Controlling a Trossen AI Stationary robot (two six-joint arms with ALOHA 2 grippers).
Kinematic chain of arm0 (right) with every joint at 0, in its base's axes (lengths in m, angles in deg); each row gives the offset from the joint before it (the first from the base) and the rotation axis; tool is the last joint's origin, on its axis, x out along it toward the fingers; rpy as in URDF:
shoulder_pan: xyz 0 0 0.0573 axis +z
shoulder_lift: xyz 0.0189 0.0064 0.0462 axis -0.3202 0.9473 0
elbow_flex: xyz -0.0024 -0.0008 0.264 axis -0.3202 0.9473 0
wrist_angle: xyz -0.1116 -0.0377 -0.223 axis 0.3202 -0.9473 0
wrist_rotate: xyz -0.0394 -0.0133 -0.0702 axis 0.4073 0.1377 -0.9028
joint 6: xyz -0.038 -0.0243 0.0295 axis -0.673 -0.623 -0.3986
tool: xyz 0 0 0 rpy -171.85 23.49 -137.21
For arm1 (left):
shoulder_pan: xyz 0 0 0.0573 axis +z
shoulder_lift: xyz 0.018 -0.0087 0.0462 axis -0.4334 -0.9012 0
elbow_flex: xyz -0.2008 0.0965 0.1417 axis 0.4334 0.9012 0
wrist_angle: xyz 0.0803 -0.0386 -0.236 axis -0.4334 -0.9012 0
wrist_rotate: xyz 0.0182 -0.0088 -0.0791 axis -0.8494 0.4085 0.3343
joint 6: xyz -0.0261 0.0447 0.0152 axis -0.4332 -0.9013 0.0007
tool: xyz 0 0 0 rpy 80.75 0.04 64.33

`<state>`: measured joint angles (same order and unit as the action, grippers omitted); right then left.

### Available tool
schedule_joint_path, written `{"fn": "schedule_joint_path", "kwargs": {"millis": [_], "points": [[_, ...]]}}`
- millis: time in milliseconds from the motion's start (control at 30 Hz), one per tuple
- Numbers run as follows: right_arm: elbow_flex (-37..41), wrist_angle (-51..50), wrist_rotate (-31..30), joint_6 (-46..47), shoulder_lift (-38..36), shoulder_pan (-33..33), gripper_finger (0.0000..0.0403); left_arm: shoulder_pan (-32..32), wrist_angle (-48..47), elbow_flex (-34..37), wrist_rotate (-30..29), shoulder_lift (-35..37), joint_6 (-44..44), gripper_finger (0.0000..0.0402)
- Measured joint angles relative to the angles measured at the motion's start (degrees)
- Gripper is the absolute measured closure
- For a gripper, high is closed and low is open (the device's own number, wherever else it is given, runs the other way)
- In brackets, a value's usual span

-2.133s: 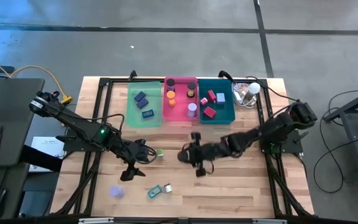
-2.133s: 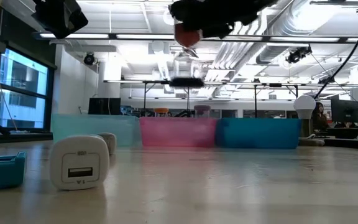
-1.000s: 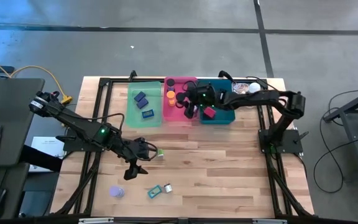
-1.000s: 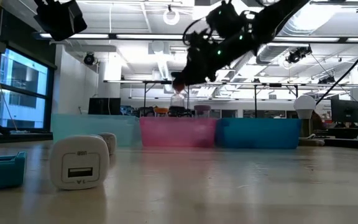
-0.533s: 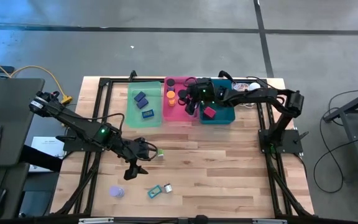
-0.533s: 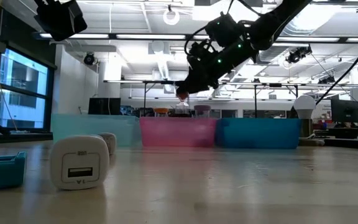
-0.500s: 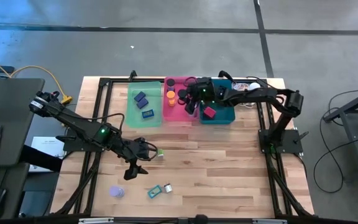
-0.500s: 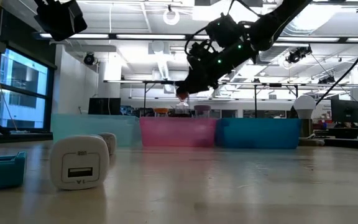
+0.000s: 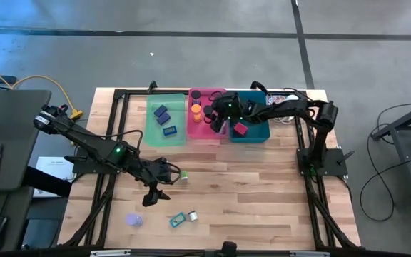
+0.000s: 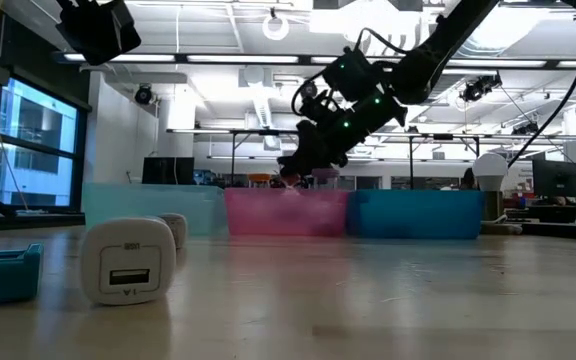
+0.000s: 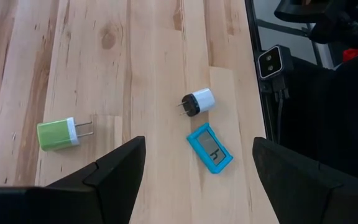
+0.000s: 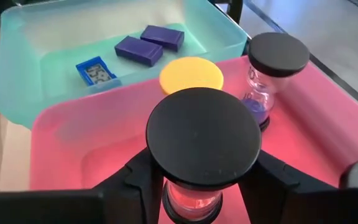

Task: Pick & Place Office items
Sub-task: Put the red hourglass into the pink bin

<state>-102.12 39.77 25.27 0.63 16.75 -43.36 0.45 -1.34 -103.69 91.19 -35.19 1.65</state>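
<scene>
My right gripper (image 9: 217,118) (image 10: 290,176) is over the pink tray (image 9: 207,134) (image 12: 92,143), shut on a sand timer (image 12: 204,138) with a black round cap and red sand. My left gripper (image 9: 155,188) hangs open above the table's middle. Below it lie a green charger (image 11: 58,134) (image 9: 183,174), a white and black charger (image 11: 197,101) and a teal flat block (image 11: 210,147). A purple disc (image 9: 133,220) lies on the table near its near edge. The pink tray also holds an orange cylinder (image 12: 191,73) and a purple sand timer (image 12: 272,68), standing upright. My right gripper pinches the red sand timer between its two fingers (image 12: 143,171), just under the black top cap (image 12: 166,168), one finger on each side. The fingers slant down from the table's right. The timer stands upright inside the pink tray's walls; its lower end shows below the cap.
A green tray (image 9: 164,135) with dark blue blocks (image 12: 148,43) sits left of the pink one, a teal tray (image 9: 259,134) with red items right of it. A clear plastic lump with a white ball (image 9: 285,100) lies at the far right corner. Bare wood lies around the chargers.
My right gripper, still shut on the red sand timer, has come down over the pink tray and moved well toward the table's far side, so the timer now sits lower, between the tray's walls.
</scene>
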Motion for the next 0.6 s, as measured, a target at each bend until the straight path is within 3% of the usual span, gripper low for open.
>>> {"fn": "schedule_joint_path", "kwargs": {"millis": [267, 600], "points": [[0.0, -0.27, 0.08, 0.04, 0.0, -0.26, 0.0225, 0.0, 0.0, 0.0, -0.02, 0.0, -0.01, 0.0112], [0.0, -0.32, -0.11, 0.04, 0.02, -0.24, 0.0234, 0.0, 0.0, 0.0, -0.02, 0.0, -0.01, 0.0112]]}}
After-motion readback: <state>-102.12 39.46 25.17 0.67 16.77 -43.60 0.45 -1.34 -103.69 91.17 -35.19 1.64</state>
